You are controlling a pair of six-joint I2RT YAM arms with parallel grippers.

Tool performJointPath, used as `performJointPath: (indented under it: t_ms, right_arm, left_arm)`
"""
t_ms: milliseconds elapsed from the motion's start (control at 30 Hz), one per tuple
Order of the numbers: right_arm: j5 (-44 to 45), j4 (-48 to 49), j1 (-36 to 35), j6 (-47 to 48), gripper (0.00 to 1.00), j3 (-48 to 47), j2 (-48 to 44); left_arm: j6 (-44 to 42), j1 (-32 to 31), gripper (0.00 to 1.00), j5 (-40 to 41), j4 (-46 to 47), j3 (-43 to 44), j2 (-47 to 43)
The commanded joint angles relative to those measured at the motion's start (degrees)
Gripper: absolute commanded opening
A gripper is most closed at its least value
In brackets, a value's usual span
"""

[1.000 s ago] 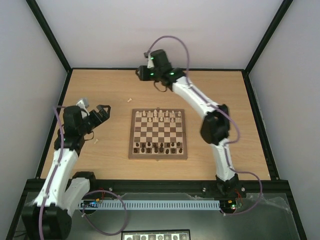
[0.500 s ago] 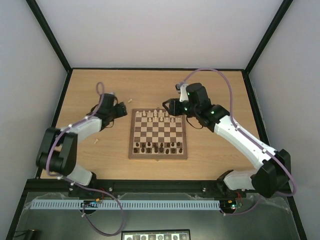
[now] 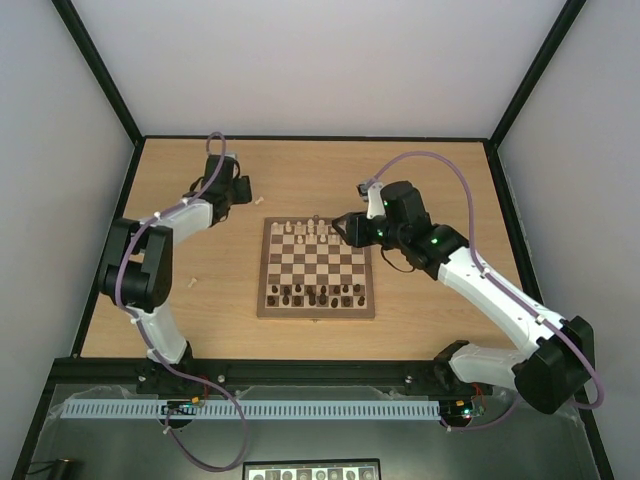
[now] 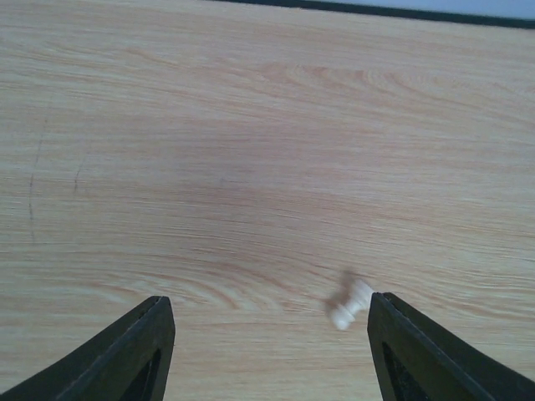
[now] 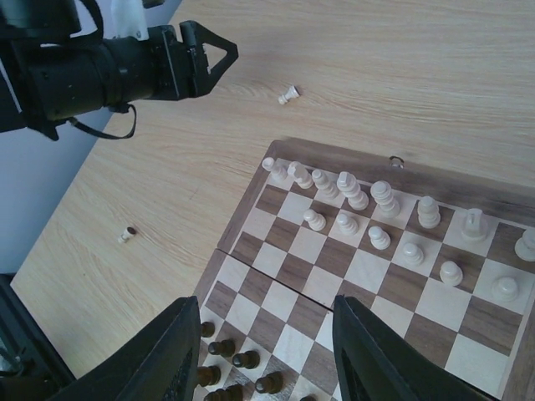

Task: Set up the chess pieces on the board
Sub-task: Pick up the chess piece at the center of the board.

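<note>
The board (image 3: 263,300) lies mid-table. Pale chess pieces (image 3: 303,229) fill much of its two far rows; they also show in the right wrist view (image 5: 386,199). One pale piece (image 4: 351,303) lies on its side on the bare table beyond the board's far left corner, between my left gripper's open fingers and close to the right finger (image 4: 435,359). It also shows in the right wrist view (image 5: 288,94). My left gripper (image 3: 240,190) is open and empty. My right gripper (image 5: 267,351) is open and empty, hovering over the board (image 5: 242,209) at its far right part (image 3: 345,228).
Dark brown chessmen (image 3: 315,293) stand in the board's near rows, also in the right wrist view (image 5: 234,351). Another small loose piece (image 3: 190,281) lies on the table left of the board (image 5: 126,235). Black frame rails border the table.
My left arm swung from the table's left side to the far left, up to the loose pale piece. My right arm came from the far edge down over the board's far right.
</note>
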State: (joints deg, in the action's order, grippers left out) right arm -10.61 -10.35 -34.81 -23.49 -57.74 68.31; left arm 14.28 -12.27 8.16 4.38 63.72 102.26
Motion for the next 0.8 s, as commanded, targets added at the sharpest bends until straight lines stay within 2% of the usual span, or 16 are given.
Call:
performJointPath:
  t_ms: [0, 100, 433, 667, 767]
  right_arm:
    - [-2.34, 0.72, 0.35, 0.62, 0.45, 0.45, 0.83]
    - [-2.79, 0.98, 0.35, 0.46, 0.45, 0.57, 1.01]
    - [-3.24, 1.36, 0.35, 0.36, 0.45, 1.04, 1.97]
    - [-2.92, 1.36, 0.35, 0.46, 0.45, 1.34, 1.55]
    - [-3.18, 1.63, 0.35, 0.41, 0.45, 1.42, 1.63]
  left_arm:
    - [-5.50, 1.86, 0.64, -3.09, -3.38, 3.86, 3.85]
    - [-7.64, 2.03, 0.63, -4.23, -6.19, 5.57, 5.54]
    - [-11.56, 2.13, 0.62, -12.27, -4.91, 2.69, 5.72]
    - [-11.91, 1.24, 0.61, -12.06, -5.78, 3.96, 7.72]
    - [-12.06, 0.41, 0.56, -11.11, -6.47, 5.13, 9.44]
